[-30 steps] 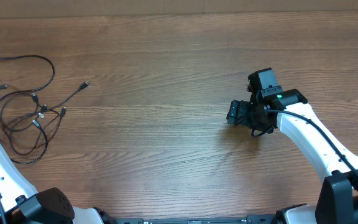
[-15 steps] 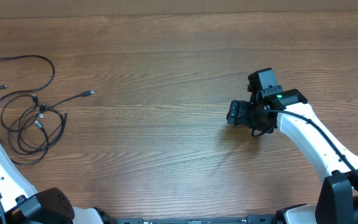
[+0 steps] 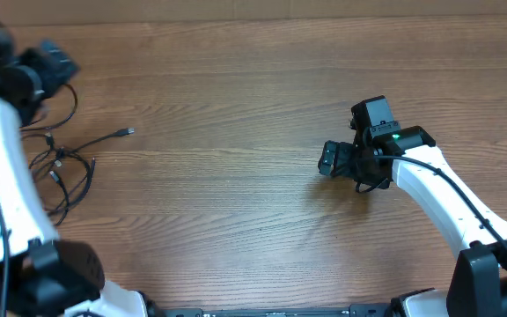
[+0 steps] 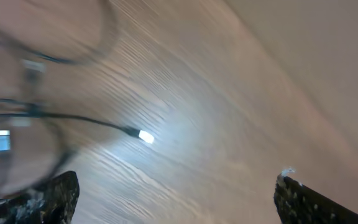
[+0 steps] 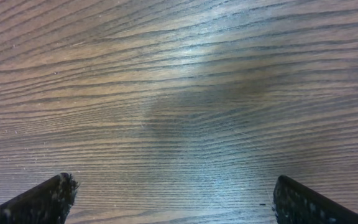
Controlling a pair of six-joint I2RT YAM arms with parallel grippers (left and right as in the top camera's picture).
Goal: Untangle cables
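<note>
The cables [image 3: 69,163] are thin black cords looped in a loose tangle at the far left of the wooden table, partly hidden under my left arm. One free end with a silver plug [image 3: 128,132] sticks out to the right; it also shows in the blurred left wrist view [image 4: 145,136]. My left gripper [image 3: 47,66] hovers above the tangle's upper part, open and empty [image 4: 176,193]. My right gripper [image 3: 327,159] is open and empty over bare wood at centre right [image 5: 173,199].
The wooden table [image 3: 236,88] fills the view. My left arm [image 3: 3,176] crosses over the left part of the tangle. My right arm [image 3: 438,194] reaches in from the lower right.
My left arm has swung in from the left edge over the tangle, covering part of it. The silver-tipped end stays where it was half a second ago. The right arm has not moved.
</note>
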